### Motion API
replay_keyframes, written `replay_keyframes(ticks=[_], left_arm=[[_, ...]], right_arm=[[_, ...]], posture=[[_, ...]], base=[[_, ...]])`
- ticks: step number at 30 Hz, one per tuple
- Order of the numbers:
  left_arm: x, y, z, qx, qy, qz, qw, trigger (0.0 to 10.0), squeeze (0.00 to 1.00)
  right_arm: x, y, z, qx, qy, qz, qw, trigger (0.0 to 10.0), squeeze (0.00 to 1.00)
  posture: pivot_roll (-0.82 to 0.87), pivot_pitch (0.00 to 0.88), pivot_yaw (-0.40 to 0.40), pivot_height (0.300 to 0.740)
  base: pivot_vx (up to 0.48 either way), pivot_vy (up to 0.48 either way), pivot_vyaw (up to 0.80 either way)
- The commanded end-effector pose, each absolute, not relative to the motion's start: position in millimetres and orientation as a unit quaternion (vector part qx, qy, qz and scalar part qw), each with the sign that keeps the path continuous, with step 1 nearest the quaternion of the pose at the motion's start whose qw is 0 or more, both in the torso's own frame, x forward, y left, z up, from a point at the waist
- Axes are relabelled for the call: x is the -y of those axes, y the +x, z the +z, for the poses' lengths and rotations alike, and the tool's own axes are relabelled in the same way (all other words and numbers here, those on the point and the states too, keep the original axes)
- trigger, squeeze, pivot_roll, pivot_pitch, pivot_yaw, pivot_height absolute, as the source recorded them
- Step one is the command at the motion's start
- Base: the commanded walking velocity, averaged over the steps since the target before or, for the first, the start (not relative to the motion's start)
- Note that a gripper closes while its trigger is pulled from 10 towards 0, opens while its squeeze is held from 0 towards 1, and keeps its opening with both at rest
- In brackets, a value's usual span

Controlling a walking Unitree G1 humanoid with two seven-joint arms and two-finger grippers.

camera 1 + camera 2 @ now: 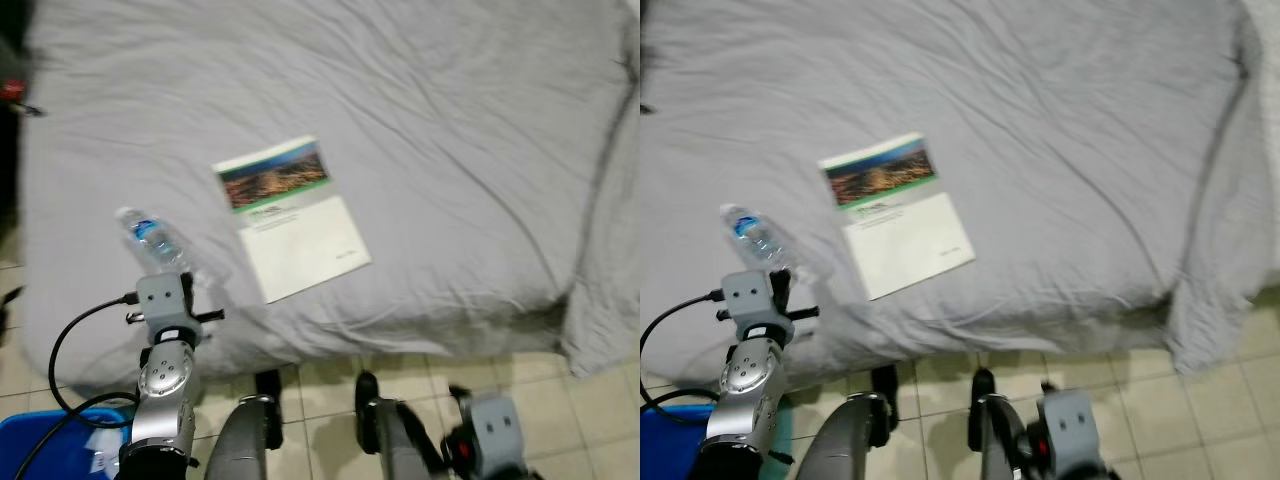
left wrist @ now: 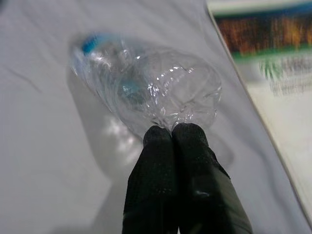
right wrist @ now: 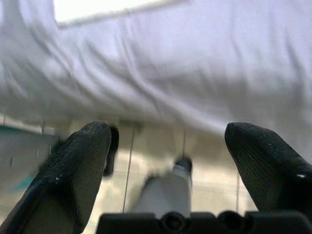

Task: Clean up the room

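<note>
The bed (image 1: 420,120), under a rumpled grey sheet, takes up most of the head views, its near edge running above the tiled floor (image 1: 330,400). A booklet (image 1: 290,215) with a photo cover lies flat near the middle of the sheet. At about nine o'clock from it, just beside its lower corner but not touching, a clear plastic water bottle (image 1: 150,238) lies on its side, white cap pointing toward ten o'clock. At seven o'clock from the bottle, down on the floor, sits a blue bin (image 1: 50,445).

The left hand (image 2: 171,131) is at the bottle's base, its two black fingers pressed together with the tips against the crumpled plastic; whether a fold of the bottle is caught between them cannot be told. The right hand (image 3: 168,141) hangs low by the bed's edge, fingers spread wide and holding nothing.

The step in hand looks like picking up the bottle. The thin, empty plastic will likely dent and slip, so a tip pinch is a weak hold. It would do better to spread the fingers, reach further along the body so they straddle it across its width, then close gently and lift straight up, clear of the booklet, before carrying it toward the bin.
</note>
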State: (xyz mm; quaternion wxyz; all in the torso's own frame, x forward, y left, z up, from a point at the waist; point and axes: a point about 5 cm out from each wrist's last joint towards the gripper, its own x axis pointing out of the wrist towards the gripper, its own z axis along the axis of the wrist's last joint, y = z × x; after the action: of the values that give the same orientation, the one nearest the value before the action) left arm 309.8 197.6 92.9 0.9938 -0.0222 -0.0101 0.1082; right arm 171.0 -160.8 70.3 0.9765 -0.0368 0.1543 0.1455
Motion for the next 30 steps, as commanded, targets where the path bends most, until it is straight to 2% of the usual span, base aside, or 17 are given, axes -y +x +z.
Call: replay_keyframes(ticks=[1,2,7,18,21,22,26,29,30], left_arm=[[-197,301,83,-0.013,-0.03,0.11,0.993,0.0,0.0],[-192,298,81,-0.018,-0.032,0.105,0.994,0.0,0.0],[-183,288,70,-0.051,-0.03,0.098,0.993,0.0,0.0],[-213,311,69,-0.077,-0.004,0.144,0.987,0.0,0.0],[-211,316,58,-0.107,-0.004,0.136,0.985,0.0,0.0],[-207,321,49,-0.139,-0.004,0.13,0.982,0.0,0.0],[-202,327,42,-0.179,0.0,0.121,0.976,0.0,0.0],[-197,328,36,-0.208,0.004,0.117,0.971,0.0,0.0],[-191,330,34,-0.227,-0.001,0.109,0.968,0.0,0.0]], right_arm=[[163,163,53,-0.192,-0.022,0.144,0.97,10.0,0.0],[163,169,51,-0.189,-0.023,0.145,0.971,10.0,0.0],[163,190,46,-0.18,-0.027,0.15,0.972,10.0,0.0],[170,192,37,-0.181,-0.045,0.157,0.97,10.0,0.0],[171,188,36,-0.185,-0.046,0.156,0.969,10.0,0.0],[170,184,37,-0.186,-0.047,0.158,0.969,10.0,0.0],[172,175,43,-0.188,-0.049,0.159,0.968,10.0,0.0],[176,164,43,-0.2,-0.052,0.157,0.966,10.0,0.0],[179,153,46,-0.209,-0.055,0.158,0.964,10.0,0.0]], posture=[[-0.07,0.377,0.024,0.74],[-0.06,0.345,0.021,0.74],[-0.04,0.318,0.011,0.74],[-0.07,0.331,0.008,0.74],[-0.08,0.352,0.007,0.74],[-0.1,0.382,-0.002,0.74],[-0.15,0.441,-0.024,0.74],[-0.21,0.487,-0.043,0.74],[-0.25,0.506,-0.06,0.74]], base=[[0.0,0.0,0.0],[0.0,0.0,0.0],[0.0,0.0,0.0],[0.0,0.0,0.0],[0.0,0.0,0.0],[0.0,0.0,0.0],[0.0,0.0,0.0],[0.0,0.0,0.0],[0.0,0.0,0.0]])
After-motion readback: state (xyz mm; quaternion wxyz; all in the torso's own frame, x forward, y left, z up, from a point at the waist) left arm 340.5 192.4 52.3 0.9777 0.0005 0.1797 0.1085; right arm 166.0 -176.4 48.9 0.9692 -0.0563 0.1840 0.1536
